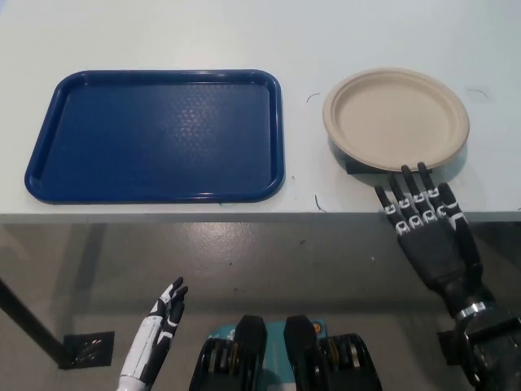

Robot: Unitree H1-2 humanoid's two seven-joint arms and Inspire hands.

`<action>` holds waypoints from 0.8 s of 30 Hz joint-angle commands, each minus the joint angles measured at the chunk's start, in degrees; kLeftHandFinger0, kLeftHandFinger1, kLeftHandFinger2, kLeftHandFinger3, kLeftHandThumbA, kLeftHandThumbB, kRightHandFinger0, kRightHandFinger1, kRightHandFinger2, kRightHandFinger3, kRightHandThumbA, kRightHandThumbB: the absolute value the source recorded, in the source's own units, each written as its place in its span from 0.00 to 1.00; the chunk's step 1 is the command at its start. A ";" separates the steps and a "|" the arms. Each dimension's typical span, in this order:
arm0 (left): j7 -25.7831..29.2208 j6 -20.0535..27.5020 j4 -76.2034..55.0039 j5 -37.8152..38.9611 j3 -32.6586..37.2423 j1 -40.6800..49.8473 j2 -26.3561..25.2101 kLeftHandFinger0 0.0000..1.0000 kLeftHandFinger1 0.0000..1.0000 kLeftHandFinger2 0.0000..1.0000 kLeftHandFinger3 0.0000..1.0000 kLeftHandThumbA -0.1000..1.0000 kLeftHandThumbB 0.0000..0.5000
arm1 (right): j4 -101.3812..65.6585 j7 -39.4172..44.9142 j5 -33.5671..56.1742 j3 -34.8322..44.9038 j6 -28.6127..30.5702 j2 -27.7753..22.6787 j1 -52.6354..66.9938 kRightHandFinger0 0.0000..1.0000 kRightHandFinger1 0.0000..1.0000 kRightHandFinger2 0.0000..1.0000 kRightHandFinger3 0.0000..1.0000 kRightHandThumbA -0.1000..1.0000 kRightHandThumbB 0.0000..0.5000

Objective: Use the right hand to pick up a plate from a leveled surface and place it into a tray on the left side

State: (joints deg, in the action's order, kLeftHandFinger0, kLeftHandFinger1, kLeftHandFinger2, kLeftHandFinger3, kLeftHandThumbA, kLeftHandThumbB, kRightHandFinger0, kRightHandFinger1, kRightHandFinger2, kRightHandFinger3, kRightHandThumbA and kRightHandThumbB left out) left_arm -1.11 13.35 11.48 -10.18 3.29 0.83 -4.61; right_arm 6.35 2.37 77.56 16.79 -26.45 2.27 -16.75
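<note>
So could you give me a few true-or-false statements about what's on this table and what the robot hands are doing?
1. The plate lies inside the blue tray. False: it sits on the table, right of the tray.
2. The black right robot hand is open, fingertips near the plate's front edge. True.
3. The tray holds nothing. True.
4. The white left robot hand grips the tray. False: it hangs low, below the table edge.

The plate (396,119) sits near the table's (163,32) front right edge, with bare table on all sides of it. A strip of bare table separates it from the tray (159,134) toward the left edge, whose low rim surrounds a bare floor.
</note>
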 commanded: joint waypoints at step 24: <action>0.24 -1.16 -1.71 -1.00 0.10 -2.25 -1.01 1.00 1.00 1.00 1.00 1.00 0.09 | -7.01 4.14 1.51 -1.78 -0.48 0.40 4.65 1.00 1.00 1.00 1.00 1.00 0.80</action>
State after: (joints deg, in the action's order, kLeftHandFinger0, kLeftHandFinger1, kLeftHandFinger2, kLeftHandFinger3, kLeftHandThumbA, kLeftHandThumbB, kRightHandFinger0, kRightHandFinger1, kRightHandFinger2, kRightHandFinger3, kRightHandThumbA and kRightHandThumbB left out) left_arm -1.12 12.35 11.48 -10.53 3.26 -0.15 -4.84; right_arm 5.15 3.68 74.87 17.20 -26.08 3.56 -13.72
